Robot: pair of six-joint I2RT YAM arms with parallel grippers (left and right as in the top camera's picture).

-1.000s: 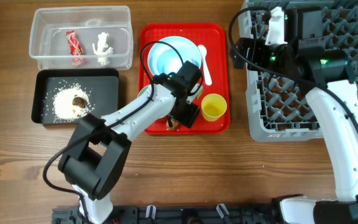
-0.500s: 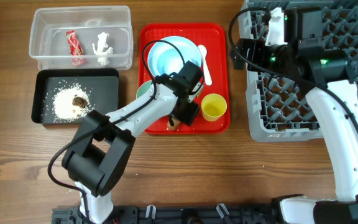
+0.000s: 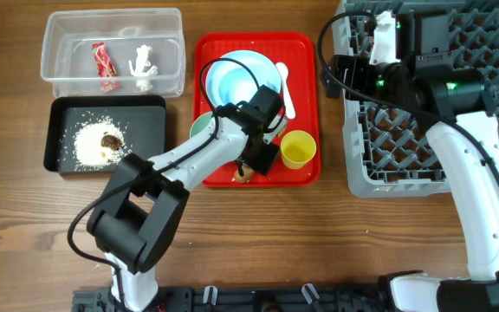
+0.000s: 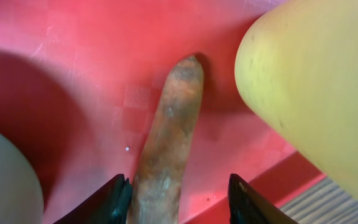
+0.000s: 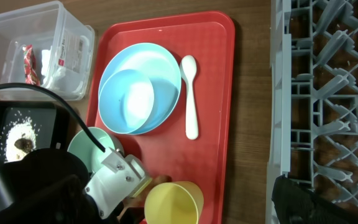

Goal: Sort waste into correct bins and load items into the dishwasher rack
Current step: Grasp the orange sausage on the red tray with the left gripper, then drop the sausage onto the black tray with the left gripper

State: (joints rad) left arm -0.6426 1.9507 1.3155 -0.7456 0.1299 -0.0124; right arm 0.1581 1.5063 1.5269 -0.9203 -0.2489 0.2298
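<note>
My left hand (image 4: 179,196) is down at the near edge of the red tray (image 4: 73,50), its fingers (image 4: 119,198) parted to either side of the carrot (image 4: 166,143). The left finger sits just beside the carrot's blunt end. The right one stands apart from it, and the hand is closing but not yet grasping. The carrot lies flat on the tray, its narrow tip pointing away from me, with the yellow cup (image 4: 316,93) close on its right and the green bowl (image 4: 5,180) on its left.

My right hand (image 3: 343,71) hangs spread wide and holding nothing, at the left side of the grey rack (image 3: 388,147), which stands on the worktop (image 3: 319,243) right of the tray.

Further up the tray, the blue bowl (image 3: 230,85) rests on the blue plate (image 3: 265,62), and the white spoon (image 3: 286,87) lies just beside the plate's right rim.

Left of the tray are the two tubs. The clear tub (image 3: 59,52) holds the red wrapper (image 3: 104,62) and the white scrap (image 3: 142,67). The black tub (image 3: 150,130), nearer to me, holds a heap of white crumbs (image 3: 89,143) with the brown lump (image 3: 110,139) on it.
</note>
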